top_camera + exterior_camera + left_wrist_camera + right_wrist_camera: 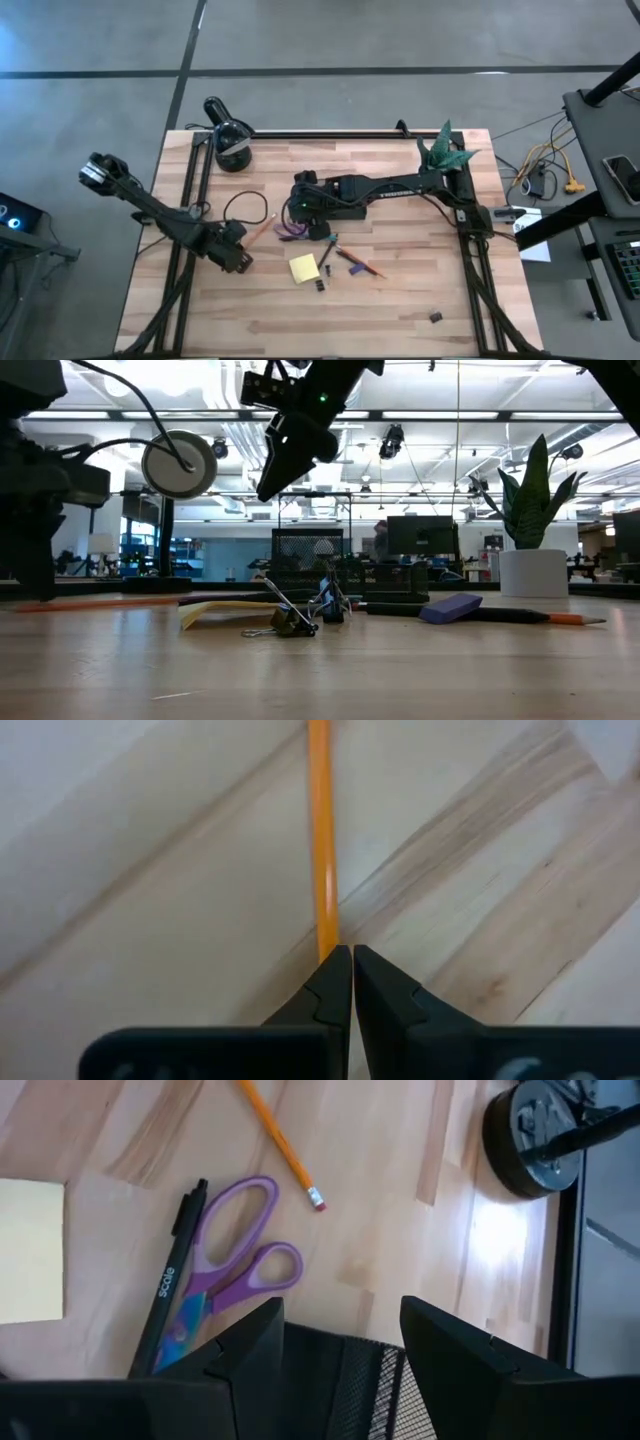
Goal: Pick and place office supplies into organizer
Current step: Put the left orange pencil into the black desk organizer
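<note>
The orange pencil (321,840) is thin, light and stiff, and its smooth round body will probably roll or slip, so it is best pinched across the shaft near one end, but the left gripper (352,970) does not hold it now: its fingers are pressed together, with the pencil's end just at their tips on the wooden table (400,300). In the high view the pencil lies between this gripper and the purple-handled scissors (235,1265). The right gripper (340,1330) hangs with its fingers well apart over the mesh organizer (350,1380), and the scissors, a black pen (170,1285) and a yellow sticky-note pad (30,1250) lie just beside it.
</note>
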Controlling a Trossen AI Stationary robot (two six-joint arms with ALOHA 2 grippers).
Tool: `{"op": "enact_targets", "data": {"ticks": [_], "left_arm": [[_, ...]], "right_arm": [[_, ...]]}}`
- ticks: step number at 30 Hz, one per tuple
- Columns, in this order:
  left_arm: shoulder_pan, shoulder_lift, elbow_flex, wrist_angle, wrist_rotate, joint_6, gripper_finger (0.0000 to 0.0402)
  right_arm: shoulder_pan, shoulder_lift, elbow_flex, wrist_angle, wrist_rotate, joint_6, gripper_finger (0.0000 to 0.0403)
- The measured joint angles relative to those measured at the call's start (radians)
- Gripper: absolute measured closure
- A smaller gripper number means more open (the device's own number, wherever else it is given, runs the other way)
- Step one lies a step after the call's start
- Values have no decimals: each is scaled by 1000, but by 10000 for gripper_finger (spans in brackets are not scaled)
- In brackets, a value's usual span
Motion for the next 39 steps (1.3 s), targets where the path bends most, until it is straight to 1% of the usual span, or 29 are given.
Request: {"op": "enact_targets", "data": {"ticks": [3, 6, 9, 12, 15, 18, 21, 25, 32, 39], "left_arm": [[0, 11, 0, -1, 35, -98, 401], [-1, 6, 9, -21, 48, -272, 401], [-9, -6, 28, -28, 25, -403, 401], [-19, -13, 53, -38, -2, -458, 401], [-36, -2, 75, -122, -5, -545, 401], [-75, 2, 90, -213, -5, -682, 401], [-114, 3, 92, -226, -11, -797, 401], [-119, 22, 92, -171, -11, -807, 401], [-119, 90, 92, -175, -3, -814, 401], [-119, 108, 81, -175, -1, -818, 401]], "right_arm": [[-6, 0, 3, 5, 0, -5, 209], [-14, 0, 3, 13, 1, -5, 209], [-23, 0, 3, 12, 0, 5, 209], [-29, 0, 3, 12, 0, 9, 209], [-33, 0, 3, 11, 1, 7, 209], [-36, 0, 3, 11, 1, 7, 209], [-38, 0, 3, 13, 1, 11, 209], [-43, 0, 1, 44, 2, 6, 209], [-58, 0, 1, 78, 3, 7, 209], [-60, 0, -2, 79, 1, 9, 209]]}}
